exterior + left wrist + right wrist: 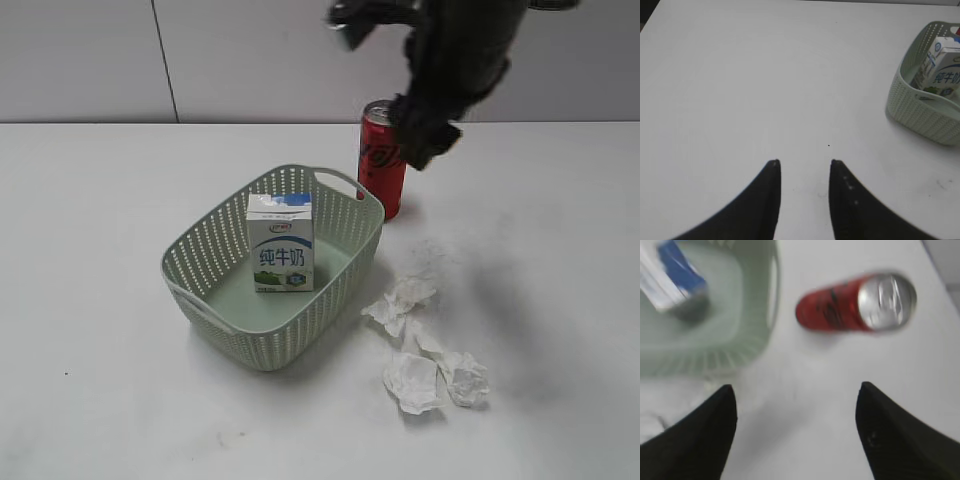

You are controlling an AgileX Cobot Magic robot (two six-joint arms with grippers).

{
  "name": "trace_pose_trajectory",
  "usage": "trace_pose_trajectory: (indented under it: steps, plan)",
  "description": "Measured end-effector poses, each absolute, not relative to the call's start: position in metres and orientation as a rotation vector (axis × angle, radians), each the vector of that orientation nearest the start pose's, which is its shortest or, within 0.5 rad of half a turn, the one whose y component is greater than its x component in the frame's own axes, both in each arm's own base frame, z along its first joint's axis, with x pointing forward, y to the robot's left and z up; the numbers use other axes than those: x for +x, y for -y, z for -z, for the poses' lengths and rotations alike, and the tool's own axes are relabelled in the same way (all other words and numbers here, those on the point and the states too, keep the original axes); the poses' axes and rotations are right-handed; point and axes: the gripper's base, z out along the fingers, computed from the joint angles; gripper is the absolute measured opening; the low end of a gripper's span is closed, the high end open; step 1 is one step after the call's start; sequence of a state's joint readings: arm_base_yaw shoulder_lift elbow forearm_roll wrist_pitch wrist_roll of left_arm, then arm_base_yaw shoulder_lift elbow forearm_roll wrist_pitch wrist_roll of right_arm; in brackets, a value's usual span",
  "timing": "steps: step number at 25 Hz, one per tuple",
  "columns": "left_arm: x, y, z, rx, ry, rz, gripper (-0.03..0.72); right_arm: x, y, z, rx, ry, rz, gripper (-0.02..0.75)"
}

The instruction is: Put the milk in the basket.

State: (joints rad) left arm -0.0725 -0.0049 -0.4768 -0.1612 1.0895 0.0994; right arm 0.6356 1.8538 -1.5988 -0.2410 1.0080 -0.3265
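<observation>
The milk (281, 242), a small white carton with blue characters, stands upright inside the pale green basket (215, 238) at the table's middle. Both also show in the left wrist view, milk (941, 68) in basket (920, 107), and blurred in the right wrist view, milk (670, 277) in basket (747, 335). My right gripper (425, 125) is open and empty, raised above the table behind the basket's right side, by the red can; its fingers (796, 390) frame bare table. My left gripper (804, 162) is open and empty over bare table, far left of the basket.
A red soda can (383, 160) stands just behind the basket's right corner and shows in the right wrist view (850, 302). Several crumpled white tissues (425, 350) lie on the table to the basket's right front. A grey wall runs behind the white table (90, 300).
</observation>
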Motion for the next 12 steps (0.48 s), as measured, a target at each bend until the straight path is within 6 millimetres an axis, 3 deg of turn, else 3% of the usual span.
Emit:
trace_pose_trajectory:
  steps: [5, 9, 12]
  plan:
    - [-0.006, 0.013, -0.269, 0.188, -2.077, 0.178, 0.237, 0.357, -0.146, -0.276, -0.965, -2.751, 0.184, 0.587]
    - [-0.006, 0.013, -0.269, 0.188, -2.077, 0.178, 0.237, 0.373, -0.087, -0.279, -0.603, -2.864, 0.132, 0.587]
    - [-0.006, 0.013, -0.269, 0.188, -2.077, 0.178, 0.237, 0.372, -0.048, -0.288, -0.4, -2.884, 0.132, 0.585]
